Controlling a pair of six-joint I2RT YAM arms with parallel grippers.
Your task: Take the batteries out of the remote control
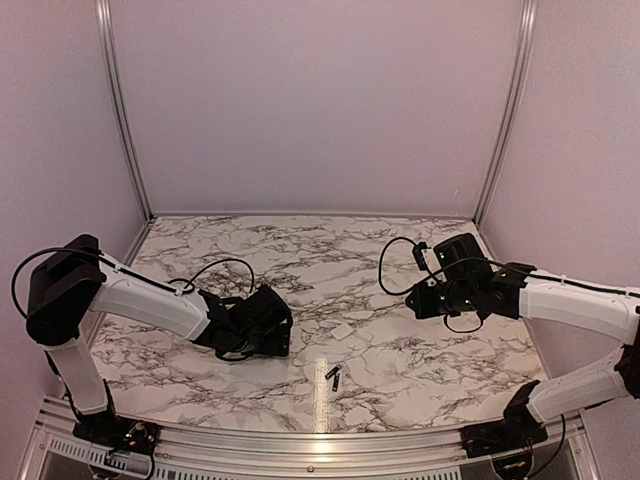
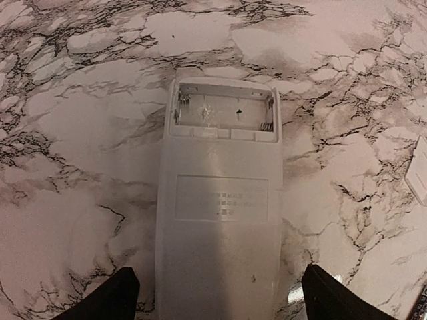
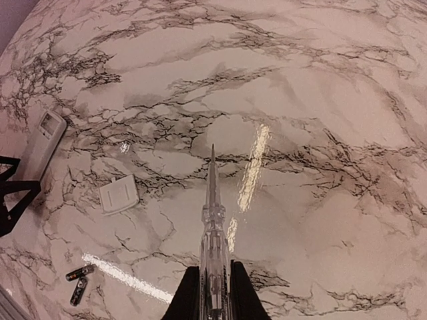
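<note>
The left gripper [image 2: 220, 280] is spread wide. Its dark fingers [image 2: 113, 300] stand on either side of the remote [image 2: 219, 220], with a strip of marble showing between each finger and the remote's edge, so it pinches nothing. The remote lies flat on the counter [image 1: 300, 250], back side up, with its length running away from the gripper. A pale label panel sits at mid-length, and the battery bay at the far end is uncovered, showing bare springs and contacts. To its right, at the edge of the left wrist view, lies the small white cover [image 3: 119, 194], apart from the remote. The right gripper [image 3: 213, 270] is pressed together on a clear rod [image 3: 213, 200] that tapers to a fine point and sticks out ahead of the fingers; whether the tip touches the counter cannot be told. In the right wrist view the cover lies left of the rod, and the remote lies farther left near the frame edge. The two batteries [image 3: 80, 273] lie on the counter close beside each other, one angled to the other, nearer the arms' bases than the cover and well apart from the remote. In the top view they sit between the two grippers, toward the front edge.
</note>
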